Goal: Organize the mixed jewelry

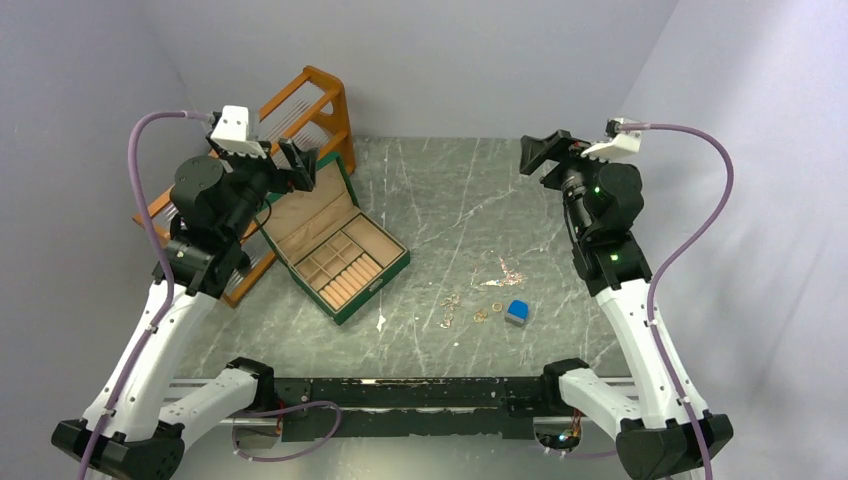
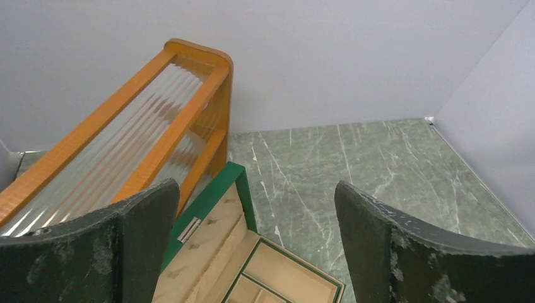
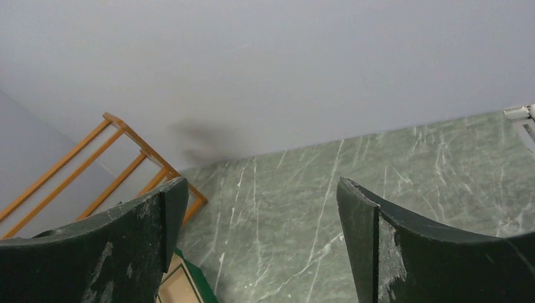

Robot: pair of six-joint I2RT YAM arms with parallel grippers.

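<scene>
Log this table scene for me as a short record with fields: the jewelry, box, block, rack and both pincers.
jewelry: small gold pieces, loose on the table, right of the box
box: green, open, no jewelry seen in its compartments
block: blue, just right of the jewelry
rack: wooden, far left, behind the box
left pincer: open, empty, raised over the box's far edge
right pincer: open, empty, raised at far right, away from the jewelry

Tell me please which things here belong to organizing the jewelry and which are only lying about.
For the job: mixed gold jewelry, loose on the table; open green box with compartments, probably its destination.
Lying about: small blue block beside the jewelry; wooden rack behind the box.
</scene>
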